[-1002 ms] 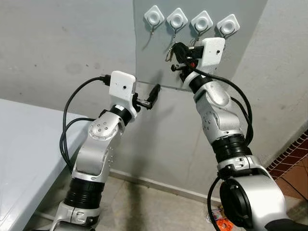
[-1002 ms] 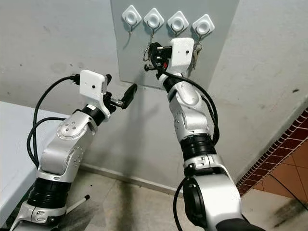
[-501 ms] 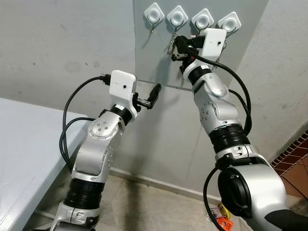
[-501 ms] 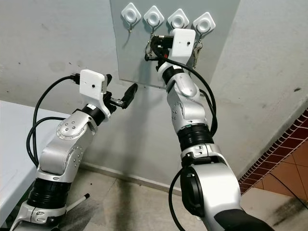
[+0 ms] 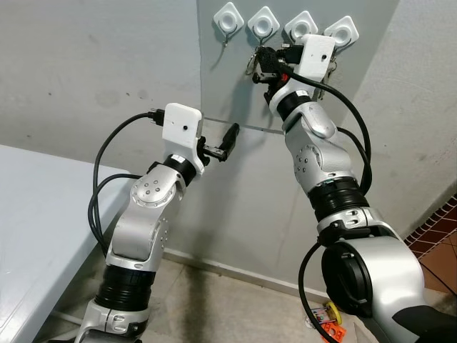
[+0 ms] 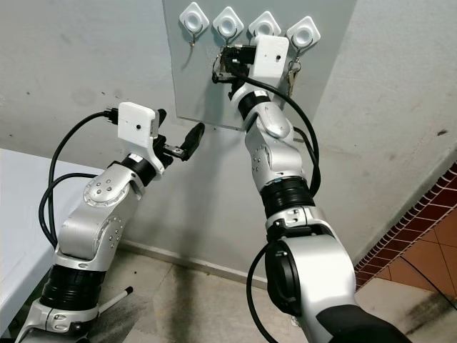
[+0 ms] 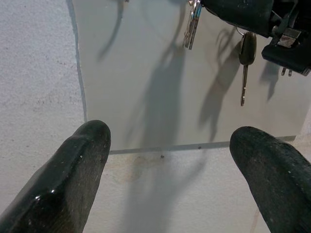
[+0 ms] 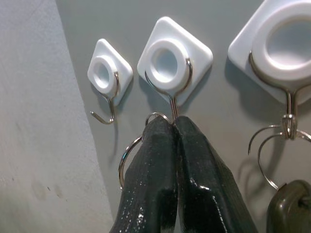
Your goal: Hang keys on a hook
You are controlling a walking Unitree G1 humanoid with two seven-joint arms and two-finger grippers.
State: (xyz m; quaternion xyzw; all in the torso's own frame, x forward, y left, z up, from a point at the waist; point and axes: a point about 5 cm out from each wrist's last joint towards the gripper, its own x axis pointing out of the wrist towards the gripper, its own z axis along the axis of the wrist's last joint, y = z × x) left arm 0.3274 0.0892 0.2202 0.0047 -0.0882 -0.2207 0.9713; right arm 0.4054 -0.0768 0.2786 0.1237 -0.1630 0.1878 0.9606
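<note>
Several white diamond hooks sit in a row on a grey wall panel [image 5: 214,78]. My right gripper [image 5: 258,61] is raised just under the second hook [image 5: 263,25] from the left. It is shut on a silver key ring [image 8: 127,156]. In the right wrist view the ring's top loop touches the hook's wire stem [image 8: 172,104], right at the fingertips [image 8: 160,133]. Whether the ring sits on the hook's curl I cannot tell. The leftmost hook [image 8: 109,73] is bare. My left gripper [image 5: 228,139] is open, held lower by the panel's bottom edge, holding nothing.
Another ring with a dark key [image 8: 289,208] hangs from the third hook [image 8: 282,43], and a key [image 7: 245,58] dangles over the panel. A white table [image 5: 28,214] stands at my left. Orange items [image 5: 328,325] lie on the floor by red tiles [image 5: 443,229].
My right gripper has shifted only slightly with the key ring, staying just under the second hook. The left arm has stayed still.
</note>
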